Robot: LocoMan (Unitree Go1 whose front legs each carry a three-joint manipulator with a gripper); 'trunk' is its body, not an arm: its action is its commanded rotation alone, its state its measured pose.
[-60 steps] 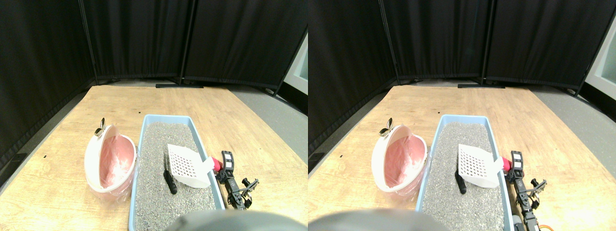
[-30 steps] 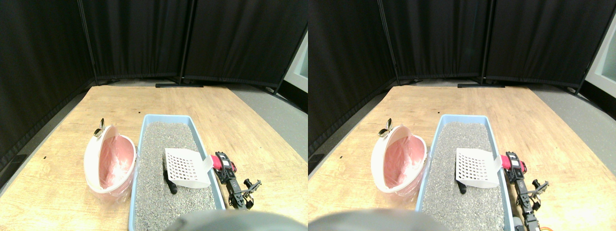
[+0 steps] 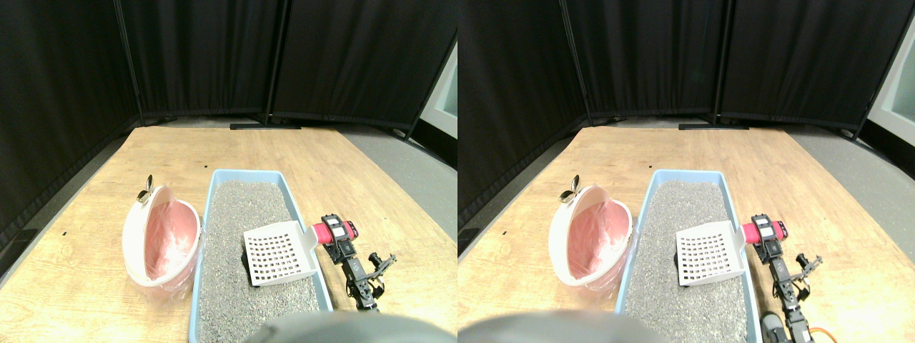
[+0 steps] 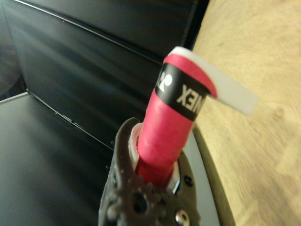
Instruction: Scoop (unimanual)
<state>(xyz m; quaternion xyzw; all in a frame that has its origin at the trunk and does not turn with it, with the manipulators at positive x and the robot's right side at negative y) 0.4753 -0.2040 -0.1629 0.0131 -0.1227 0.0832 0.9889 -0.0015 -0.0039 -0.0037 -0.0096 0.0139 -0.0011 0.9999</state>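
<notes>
We reach our right arm (image 3: 361, 275) in along the right side of the litter tray (image 3: 307, 214), our end effector (image 3: 334, 236) clamped around the red-wrapped scoop handle (image 4: 167, 136), just outside its rim.

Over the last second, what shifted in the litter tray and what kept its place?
The right pincer, gripping the red-wrapped handle, tipped the white scoop flatter and lower onto the litter, so it now covers most of the dark lump that lay beside it. The blue tray and the pink-lined bin stayed put on the wooden board.
</notes>
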